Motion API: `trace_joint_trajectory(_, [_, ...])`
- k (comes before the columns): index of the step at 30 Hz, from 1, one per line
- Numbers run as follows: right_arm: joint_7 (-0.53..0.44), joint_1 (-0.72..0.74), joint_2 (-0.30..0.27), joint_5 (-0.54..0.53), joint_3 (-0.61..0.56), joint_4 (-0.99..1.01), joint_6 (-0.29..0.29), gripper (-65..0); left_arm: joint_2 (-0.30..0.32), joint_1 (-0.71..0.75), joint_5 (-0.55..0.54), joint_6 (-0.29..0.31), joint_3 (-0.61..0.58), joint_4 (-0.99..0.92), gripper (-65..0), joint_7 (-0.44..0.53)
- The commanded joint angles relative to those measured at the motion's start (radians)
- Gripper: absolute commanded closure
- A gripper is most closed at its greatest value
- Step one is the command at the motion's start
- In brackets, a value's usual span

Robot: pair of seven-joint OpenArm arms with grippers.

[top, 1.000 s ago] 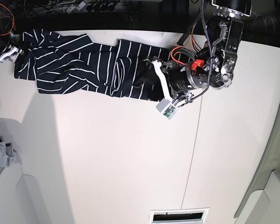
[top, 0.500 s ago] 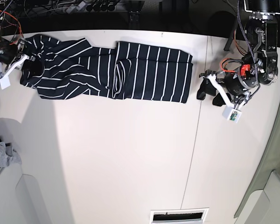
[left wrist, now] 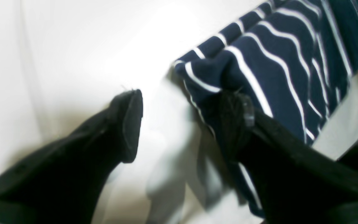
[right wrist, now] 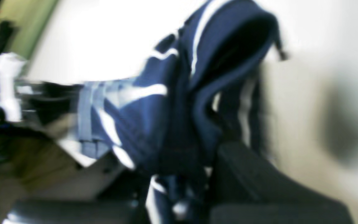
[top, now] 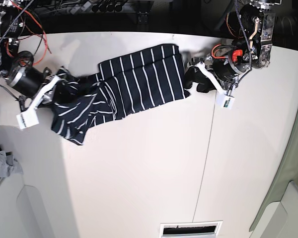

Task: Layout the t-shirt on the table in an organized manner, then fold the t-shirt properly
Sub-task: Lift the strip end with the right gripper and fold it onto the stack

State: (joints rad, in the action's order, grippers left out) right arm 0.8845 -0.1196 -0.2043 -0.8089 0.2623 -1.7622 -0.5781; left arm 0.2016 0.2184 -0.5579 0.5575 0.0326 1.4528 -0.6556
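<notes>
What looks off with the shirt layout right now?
The t-shirt lies bunched and slanted on the table, not spread flat. The right tool grips its crumpled end; the left tool is open at the other edge.

Left arm low, right arm raised over the table's far side.
Left gripper jaws spread wide; right gripper clamped shut on cloth.
</notes>
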Motion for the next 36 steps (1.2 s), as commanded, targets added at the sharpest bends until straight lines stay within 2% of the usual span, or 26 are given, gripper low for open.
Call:
trace_joint_trajectory(1, [-0.023, 0.014, 0.024, -0.007, -0.037, -0.022, -0.011, 0.0, -0.003, 0.001, 0.016, -0.008, -0.002, 0.003, -41.3, -0.045])
trace_joint_trajectory(4, [-0.018, 0.007, 0.089, 0.063, -0.161, -0.011, -0.01, 0.0, -0.005, 0.001, 0.016, -0.008, -0.002, 0.003, -41.3, -0.045])
trace_joint_trajectory(6, [-0.012, -0.002, 0.106, 0.1, -0.241, -0.009, -0.009, 0.0, -0.004, 0.0, 0.022, -0.008, 0.004, 0.003, -41.3, -0.046])
trace_joint_trajectory(7, [-0.012, -0.004, 0.107, 0.103, -0.278, -0.009, -0.009, -5.6, -0.004, 0.0, 0.024, -0.008, 0.008, 0.003, -41.3, -0.051])
trace_joint_trajectory(9, [-0.013, -0.002, 0.108, 0.106, -0.341, -0.009, -0.009, -26.5, -0.001, 0.001, 0.024, -0.008, 0.019, 0.003, -41.3, -0.061])
trace_joint_trajectory(10, [-0.022, -0.002, 0.108, 0.112, -0.365, -0.01, -0.009, -33.8, 0.002, 0.002, 0.024, -0.008, 0.026, 0.003, -41.3, -0.064])
trace_joint_trajectory(11, [-0.031, -0.003, 0.108, 0.115, -0.383, -0.012, -0.01, -37.3, 0.005, 0.004, 0.023, -0.008, 0.035, 0.003, -41.3, -0.067])
trace_joint_trajectory(14, [-0.051, -0.002, 0.109, 0.117, -0.41, -0.027, -0.01, -37.5, 0.03, 0.01, 0.008, -0.008, 0.071, 0.003, -41.3, -0.071])
trace_joint_trajectory(18, [-0.05, -0.002, 0.137, 0.121, -0.406, -0.049, -0.009, -37.5, 0.074, 0.014, -0.078, 0.0, 0.151, 0.003, -41.3, -0.103])
trace_joint_trajectory(23, [-0.048, 0.005, 0.177, 0.089, -0.415, -0.061, -0.013, -37.3, 0.106, 0.014, -0.191, 0.087, 0.211, 0.003, -41.3, -0.168])
trace_joint_trajectory(25, [-0.046, 0.012, 0.194, 0.103, -0.433, -0.061, -0.013, -37.3, 0.109, 0.016, -0.213, 0.094, 0.211, 0.003, -41.3, -0.188])
trace_joint_trajectory(27, [-0.047, 0.02, 0.2, 0.157, -0.472, -0.061, -0.013, -37.3, 0.112, 0.018, -0.214, 0.094, 0.211, 0.003, -41.3, -0.195])
trace_joint_trajectory(33, [-0.051, 0.049, 0.198, 0.435, -0.613, -0.061, -0.013, -37.3, 0.117, 0.018, -0.217, 0.094, 0.211, 0.003, -41.3, -0.199])
trace_joint_trajectory(36, [-0.085, 0.06, 0.169, 0.534, -0.676, -0.061, -0.008, -37.3, 0.118, 0.018, -0.228, 0.094, 0.211, 0.003, -41.3, -0.213])
